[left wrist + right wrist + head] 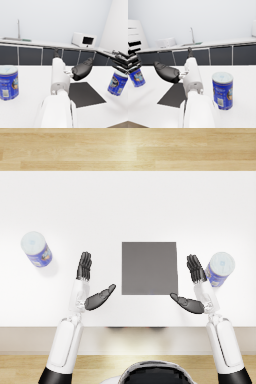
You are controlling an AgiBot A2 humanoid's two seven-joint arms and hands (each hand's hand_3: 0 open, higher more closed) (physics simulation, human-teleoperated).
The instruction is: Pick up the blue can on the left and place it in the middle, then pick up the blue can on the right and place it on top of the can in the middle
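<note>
I see both of my robot hands hovering low over a white surface (128, 203), neither one holding anything. My left robot hand (90, 280) is spread wide, its dark fingers (84, 265) stretched straight ahead and the thumb angled inward toward a flat dark grey square mat (149, 268) that lies between my two hands. My right robot hand (194, 287) mirrors it, fingers apart and thumb pointing in at the mat's near corner.

The first blue cylindrical can with a pale lid (36, 248) stands upright out beyond my left robot hand, on its outer side and apart from it; in the left wrist view this can (8, 82) sits off to the side of the white forearm. The second blue cylindrical can with a pale lid (219, 268) stands upright just beside the outer edge of my right robot hand's fingers; I cannot tell whether they touch. The right wrist view shows this can (222, 90) close alongside the forearm.

In the wrist views, a dark-fronted kitchen counter (37, 53) with a white microwave (84, 40) and a sink tap (192, 35) runs along the far wall.
</note>
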